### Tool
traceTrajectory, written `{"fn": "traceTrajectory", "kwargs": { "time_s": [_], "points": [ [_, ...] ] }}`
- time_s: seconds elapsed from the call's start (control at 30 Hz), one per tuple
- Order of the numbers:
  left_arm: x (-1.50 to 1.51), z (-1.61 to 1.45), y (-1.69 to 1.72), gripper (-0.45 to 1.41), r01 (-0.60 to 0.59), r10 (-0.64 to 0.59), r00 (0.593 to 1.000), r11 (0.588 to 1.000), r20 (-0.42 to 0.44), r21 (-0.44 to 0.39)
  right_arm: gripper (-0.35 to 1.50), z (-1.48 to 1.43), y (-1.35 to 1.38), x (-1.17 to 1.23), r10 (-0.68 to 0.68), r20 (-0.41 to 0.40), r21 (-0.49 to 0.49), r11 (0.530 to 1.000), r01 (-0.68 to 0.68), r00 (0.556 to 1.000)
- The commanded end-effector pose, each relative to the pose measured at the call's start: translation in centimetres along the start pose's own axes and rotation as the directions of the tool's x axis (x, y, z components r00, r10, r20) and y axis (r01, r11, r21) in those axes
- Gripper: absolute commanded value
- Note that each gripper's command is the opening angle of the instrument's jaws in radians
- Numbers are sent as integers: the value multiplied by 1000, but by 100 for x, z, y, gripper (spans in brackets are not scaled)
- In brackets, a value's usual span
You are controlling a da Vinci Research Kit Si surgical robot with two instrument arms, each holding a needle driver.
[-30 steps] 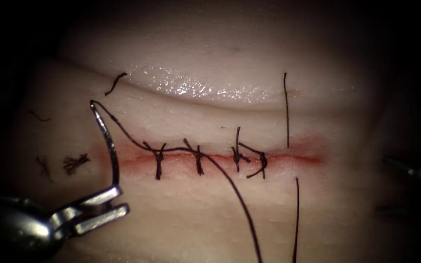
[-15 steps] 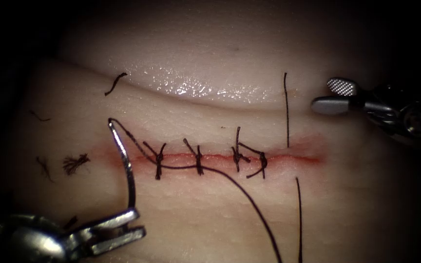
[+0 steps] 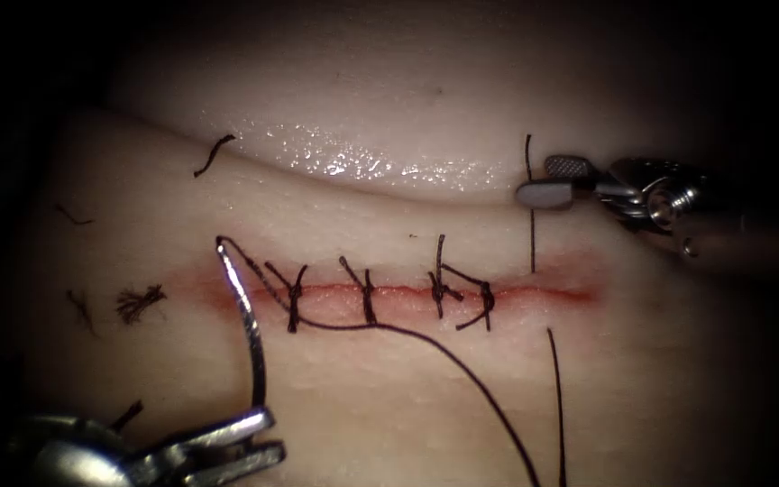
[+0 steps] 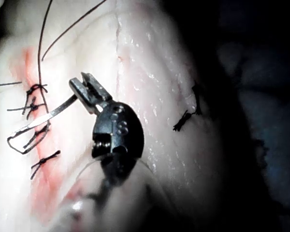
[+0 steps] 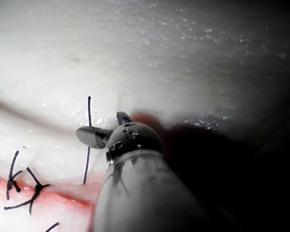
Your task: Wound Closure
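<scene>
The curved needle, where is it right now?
In the endoscope view the needle stands free of the tissue at the cut's left end, held by the left tool.

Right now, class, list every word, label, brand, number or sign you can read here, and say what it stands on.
None: no readable text on the tissue, the needle, the thread, the left tool gripping the needle's end, or the open, empty right tool.
</scene>
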Motion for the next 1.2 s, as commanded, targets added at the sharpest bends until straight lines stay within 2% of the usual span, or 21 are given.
{"fn": "traceTrajectory", "kwargs": {
  "time_s": [0.03,0.13,0.23,0.3,0.4,0.43,0.47,0.5,0.63,0.93,1.2],
  "points": [
    [-4,6,7,-45,1,-1,1000,1000,-1,-1,126,13,-2,-5,4,0,3,1000,-4,1000],
    [-3,8,7,-45,1,-1,1000,1000,1,-3,121,18,-6,-6,24,0,4,1000,-24,1000],
    [-3,8,7,-45,1,-1,1000,1000,0,-3,91,19,-10,-4,35,4,4,999,-35,999],
    [-3,7,7,-45,1,-1,1000,1000,0,-4,79,20,-12,-2,37,9,17,999,-37,999],
    [-4,7,7,-45,1,-1,1000,1000,-1,-4,79,20,-18,-2,37,19,48,998,-38,999],
    [-4,6,7,-45,1,-1,1000,1000,-1,-5,37,20,-20,-2,29,26,65,997,-31,999],
    [-4,6,6,-45,1,-1,1000,1000,-1,-5,-13,18,-21,-3,22,31,80,997,-24,999],
    [-4,6,6,-45,1,-1,1000,1000,-1,-5,-35,17,-22,-4,16,36,92,996,-19,999],
    [-5,6,7,-45,0,0,1000,1000,-2,-5,-35,15,-25,-5,4,34,113,994,-7,999],
    [-10,6,15,-45,-4,4,1000,1000,3,-11,-35,-24,-39,21,-24,-141,154,987,46,990],
    [-7,5,20,-45,-7,7,1000,1000,-5,-21,-35,-43,-60,31,-61,-191,166,982,93,980]
  ]
}}
